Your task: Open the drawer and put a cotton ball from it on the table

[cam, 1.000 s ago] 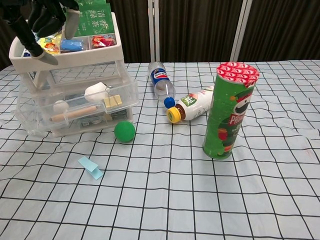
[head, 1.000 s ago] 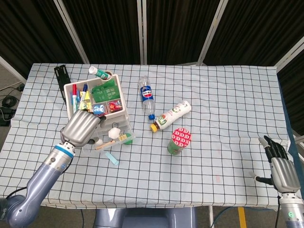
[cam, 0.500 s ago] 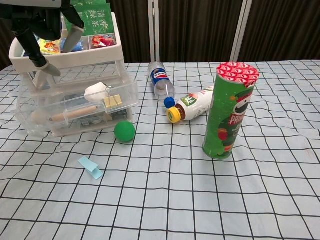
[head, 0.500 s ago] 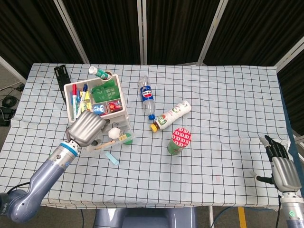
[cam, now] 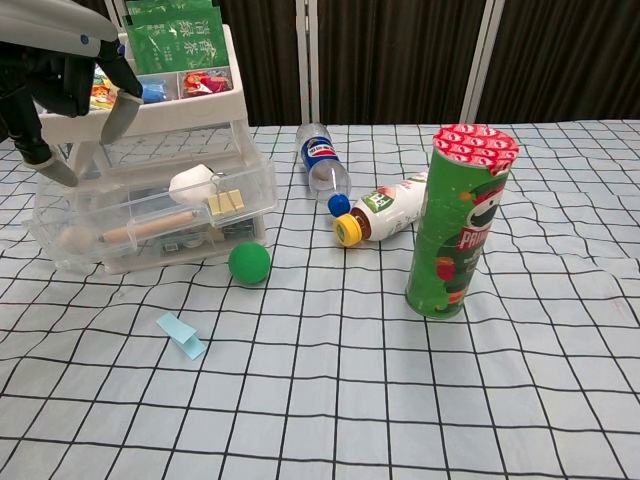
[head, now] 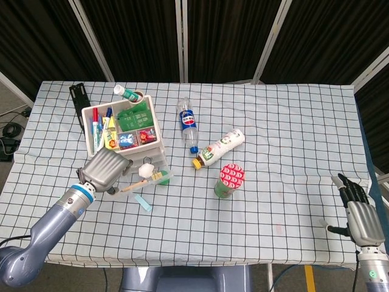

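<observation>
Presently, status: retrieval from the open drawer is not done; no cotton ball lies on the desk [head: 273,182].
Change: the left hand [cam: 60,85] has drawn back toward the organizer's left corner since half a second ago, when it hung over the drawer's middle.
Meaning: judged, the hand is either repositioning for a reach or came away with nothing; no white ball shows between its fingers.
Left hand state: fingers [cam: 120,115] apart and pointing down, holding nothing visible; released.
Right hand [head: 358,213]: idle at the desk's near right edge, fingers loosely extended, nothing in it, well apart from the work.
Drawer [cam: 150,215]: clear plastic, pulled out from the storage organizer [head: 121,131], contents exposed.
Cotton ball [cam: 75,238]: pale round item at the drawer's left end, taken to be the target; identity not certain through the plastic.
Relation: ball lies below the left hand, beneath its fingertips, not touching.
Drawer contents: white clip-like item [cam: 193,183] and wooden stick [cam: 150,227] lie to the right of the ball.
Nearby: green ball [cam: 249,263] on the desk just in front of the drawer; Pringles can [cam: 455,220] well apart.
</observation>
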